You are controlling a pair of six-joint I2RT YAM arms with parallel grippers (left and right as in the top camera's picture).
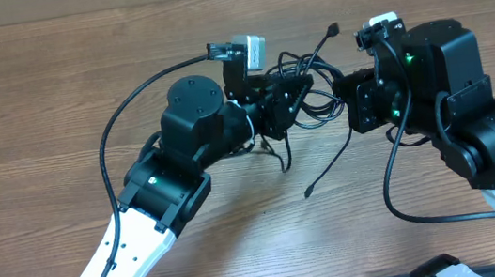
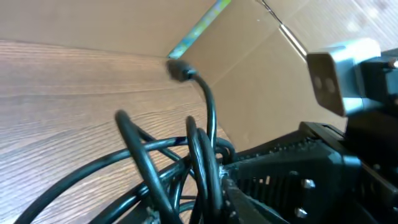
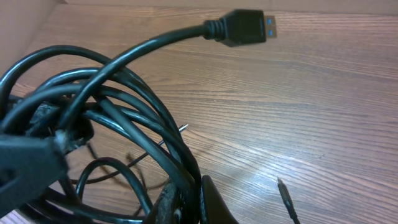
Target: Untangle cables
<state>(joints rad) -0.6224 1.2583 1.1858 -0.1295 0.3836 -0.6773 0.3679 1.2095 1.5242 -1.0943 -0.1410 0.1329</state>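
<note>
While the cables [image 1: 311,79] were held bunched over the middle of the table [image 1: 36,108], the right gripper [image 1: 350,107] was found clamped on them, the left gripper [image 1: 286,105] still partly open. Separation was judged in hand; gentle outward drawing was required.

Nothing written can be read in any view: no lettering, label, brand, number or sign. The cables [image 3: 134,93] carry no legible print. The plug [image 3: 244,28] standing high above the right gripper [image 3: 186,202] has a blue insert, and any mark on its shell is too small to tell. The pale box [image 2: 339,71] across from the left gripper [image 1: 293,104] is blurred.
</note>
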